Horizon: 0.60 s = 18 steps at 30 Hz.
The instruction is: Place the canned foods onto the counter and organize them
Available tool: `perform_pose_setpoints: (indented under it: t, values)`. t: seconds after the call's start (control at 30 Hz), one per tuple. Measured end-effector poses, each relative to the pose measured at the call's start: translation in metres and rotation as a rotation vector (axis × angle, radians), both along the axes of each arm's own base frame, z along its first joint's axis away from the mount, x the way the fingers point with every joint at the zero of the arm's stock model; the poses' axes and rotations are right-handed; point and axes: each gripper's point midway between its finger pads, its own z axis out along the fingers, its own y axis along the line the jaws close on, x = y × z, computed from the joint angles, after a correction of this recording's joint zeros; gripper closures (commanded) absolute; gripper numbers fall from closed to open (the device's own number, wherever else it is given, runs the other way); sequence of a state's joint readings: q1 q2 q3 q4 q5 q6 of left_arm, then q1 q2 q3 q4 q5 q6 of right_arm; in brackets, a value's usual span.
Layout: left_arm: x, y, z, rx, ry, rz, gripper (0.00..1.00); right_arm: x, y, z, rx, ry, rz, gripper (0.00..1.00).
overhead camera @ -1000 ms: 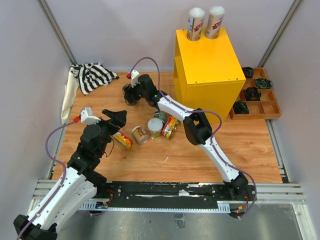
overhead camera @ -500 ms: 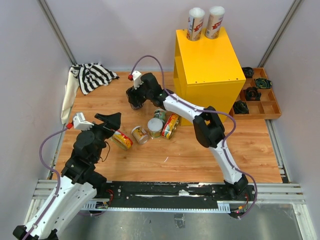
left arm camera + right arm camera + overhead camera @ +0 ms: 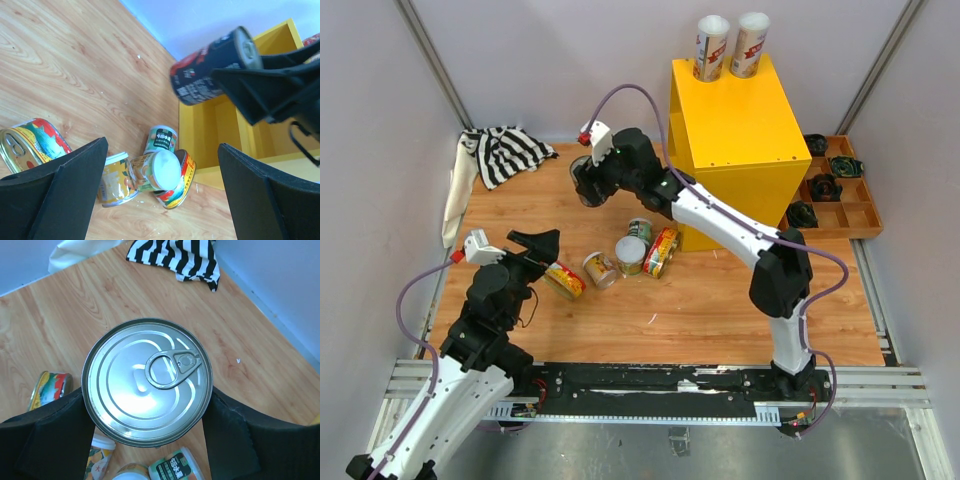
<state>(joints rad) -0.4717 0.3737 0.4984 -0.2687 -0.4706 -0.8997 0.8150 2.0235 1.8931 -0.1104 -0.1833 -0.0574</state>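
My right gripper (image 3: 588,182) is shut on a dark can with a metal pull-tab top (image 3: 147,382) and holds it above the wooden floor, left of the yellow counter (image 3: 735,140). The dark can also shows in the left wrist view (image 3: 210,72). Two tall red-and-white cans (image 3: 711,47) (image 3: 749,44) stand on the counter's top. Several cans lie clustered on the floor: a fish can (image 3: 564,280), a yellow can (image 3: 598,268), a white-lidded can (image 3: 630,254), a green can (image 3: 640,230) and a yellow-and-red can (image 3: 661,252). My left gripper (image 3: 535,248) is open and empty just left of the fish can.
A striped cloth (image 3: 505,152) lies at the back left. A wooden compartment tray (image 3: 835,195) with black round parts sits right of the counter. Grey walls enclose the floor on three sides.
My right arm has lifted the dark can off the floor and swung its elbow to the right. My left gripper has drawn back slightly to the left and nearer.
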Motion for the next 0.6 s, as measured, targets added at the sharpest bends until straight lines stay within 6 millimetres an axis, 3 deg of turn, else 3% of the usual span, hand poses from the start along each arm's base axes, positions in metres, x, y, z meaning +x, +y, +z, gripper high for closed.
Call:
perform_pose_setpoints:
  t: [0.6]
  values:
    - [0.009,-0.006,-0.004,0.012,0.011,-0.011,0.06,-0.048,-0.075,0.173,0.080,-0.173,-0.090,0.95]
